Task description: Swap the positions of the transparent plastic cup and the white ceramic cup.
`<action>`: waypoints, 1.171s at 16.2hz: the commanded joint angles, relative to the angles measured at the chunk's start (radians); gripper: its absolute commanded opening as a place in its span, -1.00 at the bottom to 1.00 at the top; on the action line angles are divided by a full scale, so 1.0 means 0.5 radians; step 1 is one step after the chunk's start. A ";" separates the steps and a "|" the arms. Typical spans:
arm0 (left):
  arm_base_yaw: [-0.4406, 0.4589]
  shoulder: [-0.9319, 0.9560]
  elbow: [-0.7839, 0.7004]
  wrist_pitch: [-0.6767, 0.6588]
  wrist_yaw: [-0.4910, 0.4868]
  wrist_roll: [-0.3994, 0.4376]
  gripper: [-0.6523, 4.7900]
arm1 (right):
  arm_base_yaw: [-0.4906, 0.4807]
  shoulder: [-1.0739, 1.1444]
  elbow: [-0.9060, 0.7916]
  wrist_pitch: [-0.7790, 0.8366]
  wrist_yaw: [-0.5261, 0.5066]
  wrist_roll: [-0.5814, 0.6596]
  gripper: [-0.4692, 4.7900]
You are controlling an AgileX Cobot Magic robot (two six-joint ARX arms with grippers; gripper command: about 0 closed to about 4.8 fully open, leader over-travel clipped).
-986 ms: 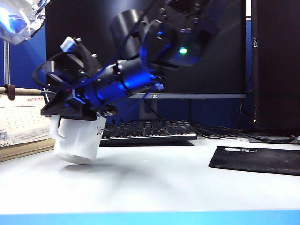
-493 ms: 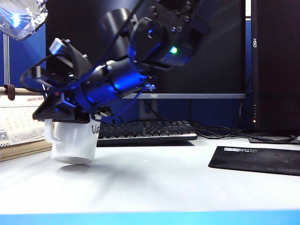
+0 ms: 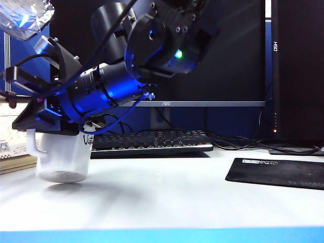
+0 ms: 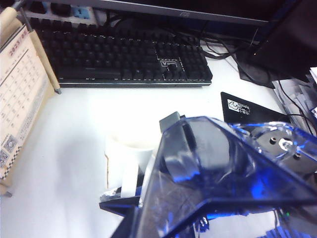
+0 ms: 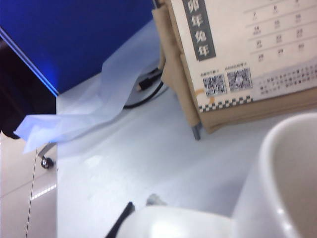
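The white ceramic cup [image 3: 62,157] has travelled leftward across the table [image 3: 177,197] since the earlier frame, carried by the right gripper [image 3: 55,129], which is clamped on its handle and holds it near-upright just above the surface, in front of the keyboard [image 3: 152,140]. The left gripper [image 4: 208,198] is closed around the transparent plastic cup [image 3: 25,17], held high at upper left
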State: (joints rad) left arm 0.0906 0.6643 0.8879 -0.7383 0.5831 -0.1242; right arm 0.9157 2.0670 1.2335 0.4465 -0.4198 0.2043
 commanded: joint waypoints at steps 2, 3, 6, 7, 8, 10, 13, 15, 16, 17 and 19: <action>0.002 -0.006 0.005 0.032 0.054 0.025 -0.78 | -0.024 0.056 -0.045 -0.228 0.036 0.092 -0.84; 0.002 -0.006 0.005 0.039 0.054 0.025 -0.78 | -0.031 0.056 -0.044 -0.225 0.036 0.092 -0.73; 0.002 -0.006 0.008 0.060 0.054 0.024 -0.78 | -0.038 0.056 -0.044 -0.226 0.085 0.092 -0.36; 0.002 -0.006 0.009 0.063 0.055 0.024 -0.78 | -0.042 0.056 -0.044 -0.224 0.105 0.092 -0.36; 0.002 -0.006 0.009 0.066 0.054 0.024 -0.78 | -0.051 0.056 -0.044 -0.224 0.126 0.092 -0.36; 0.002 -0.006 0.009 0.066 0.064 0.024 -0.78 | -0.068 0.057 -0.044 -0.227 0.134 0.093 -0.36; 0.002 -0.006 0.009 0.073 0.069 0.033 -0.78 | -0.101 0.056 -0.044 -0.269 0.151 0.095 -0.14; 0.002 -0.006 0.009 0.081 0.092 0.032 -0.78 | -0.138 0.055 -0.044 -0.373 0.182 0.100 0.45; 0.002 -0.007 0.009 0.108 0.101 0.029 -0.78 | -0.163 0.053 -0.044 -0.407 0.192 0.100 0.45; 0.002 -0.007 0.009 0.135 0.102 0.024 -0.78 | -0.175 0.053 -0.044 -0.408 0.192 0.101 0.45; 0.002 -0.006 0.019 0.176 0.169 -0.011 -0.78 | -0.207 0.040 -0.043 -0.411 0.184 0.099 0.45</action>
State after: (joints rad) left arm 0.0906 0.6624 0.8883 -0.6834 0.6334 -0.1139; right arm 0.8150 2.0933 1.2121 0.2543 -0.3294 0.2516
